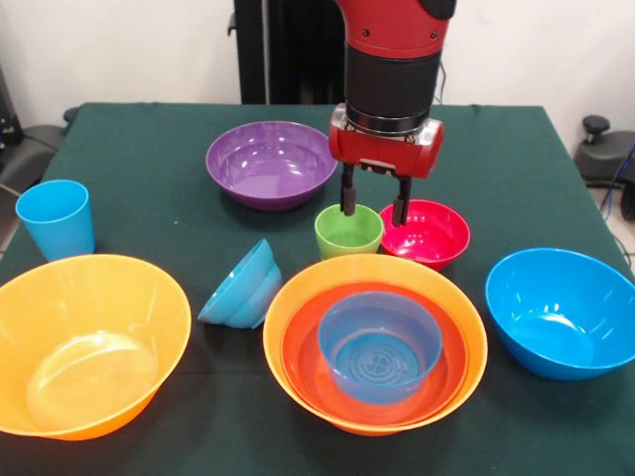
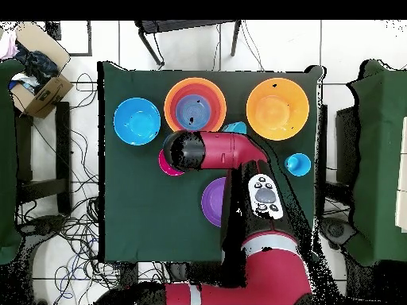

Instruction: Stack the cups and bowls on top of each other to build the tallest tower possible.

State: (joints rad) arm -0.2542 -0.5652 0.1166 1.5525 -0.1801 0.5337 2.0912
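No legible markings are seen. The gripper (image 1: pixel 372 207) is spread open, positioned directly above the lime green cup (image 1: pixel 348 232), with the fingers astride its rim.

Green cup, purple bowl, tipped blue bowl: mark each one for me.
green cup (image 1: pixel 348 236), front view, on its outer wall.
purple bowl (image 1: pixel 270 164), front view, on its inner floor.
tipped blue bowl (image 1: pixel 241 288), front view, on its outer side.

A dark green desk (image 1: pixel 149 149) carries glossy plastic: a purple bowl (image 1: pixel 271 163), a lime green cup (image 1: pixel 348 230), a pink-red bowl (image 1: pixel 427 233), a light blue cup (image 1: pixel 57 218), two blue bowls (image 1: pixel 241 286) (image 1: pixel 561 310), and a big orange bowl (image 1: pixel 87 342). Another orange bowl (image 1: pixel 298 297) holds a red-orange bowl (image 1: pixel 303 357) and a translucent blue bowl (image 1: pixel 379 345). The end effector (image 1: pixel 372 208) is red with black fingers (image 1: pixel 348 191).
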